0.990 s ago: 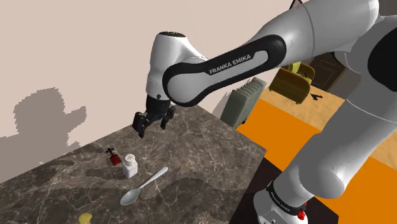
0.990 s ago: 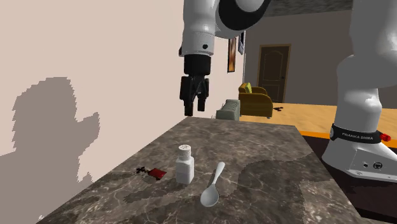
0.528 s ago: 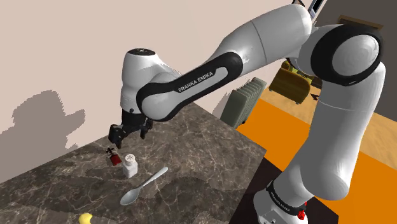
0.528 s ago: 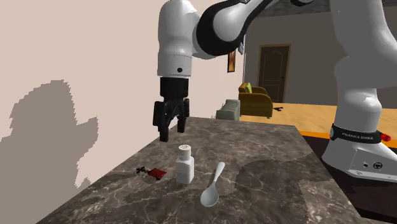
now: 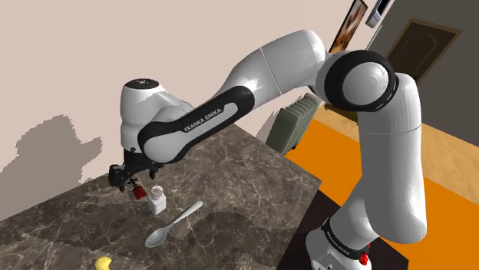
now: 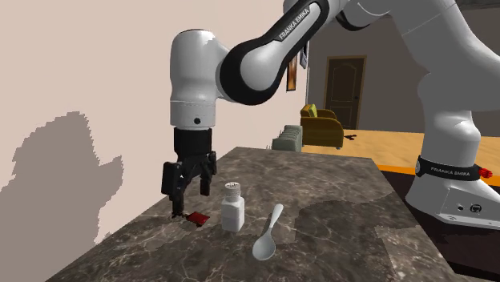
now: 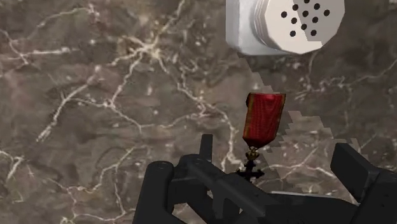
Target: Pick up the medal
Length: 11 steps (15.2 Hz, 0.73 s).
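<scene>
The medal [image 7: 264, 118] has a red ribbon and a small dark cross, and it lies flat on the dark marble counter [image 7: 95, 95]. In the shoulder view the medal [image 5: 140, 192] sits beside a white shaker. From the second exterior view the medal [image 6: 195, 217] lies close to the wall side. My gripper [image 7: 280, 175] is open just above the medal, fingers apart, with the cross between them and untouched. The black gripper [image 5: 123, 182] hangs low over the counter, and the gripper [image 6: 188, 199] points straight down.
A white salt shaker [image 5: 156, 198] [image 6: 232, 207] [image 7: 286, 25] stands right beside the medal. A grey spoon [image 5: 173, 224] [image 6: 268, 234] lies nearer the counter's front edge. A small yellow thing [image 5: 101, 263] sits at the near end. A beige wall [image 5: 61, 61] runs along the back.
The arm has swung towards the shoulder view's left and come down. The gripper went from high above the counter's middle to just over the medal. Nothing on the counter has moved.
</scene>
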### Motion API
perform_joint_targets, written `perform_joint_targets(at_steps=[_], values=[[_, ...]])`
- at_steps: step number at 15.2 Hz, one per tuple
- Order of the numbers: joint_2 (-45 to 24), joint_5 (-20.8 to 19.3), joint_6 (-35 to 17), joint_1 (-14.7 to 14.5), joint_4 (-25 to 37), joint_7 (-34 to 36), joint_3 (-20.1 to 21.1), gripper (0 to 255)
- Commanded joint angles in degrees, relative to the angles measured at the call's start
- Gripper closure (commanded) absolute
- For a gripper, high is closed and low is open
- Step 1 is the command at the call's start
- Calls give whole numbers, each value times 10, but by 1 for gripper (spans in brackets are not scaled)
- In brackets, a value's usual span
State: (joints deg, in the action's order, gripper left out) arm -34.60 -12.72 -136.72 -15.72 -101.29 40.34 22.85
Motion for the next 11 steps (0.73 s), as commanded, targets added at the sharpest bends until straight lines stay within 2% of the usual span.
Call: perform_joint_targets(at_steps=[1, 7, 8, 11], values=[[-12, -5, -9, -4, 4, 3, -4, 0], [-36, -14, -31, -11, 5, 8, -13, 0], [-37, -15, -32, -11, 5, 8, -13, 255], [-36, -14, -30, -10, 6, 7, -12, 255]])
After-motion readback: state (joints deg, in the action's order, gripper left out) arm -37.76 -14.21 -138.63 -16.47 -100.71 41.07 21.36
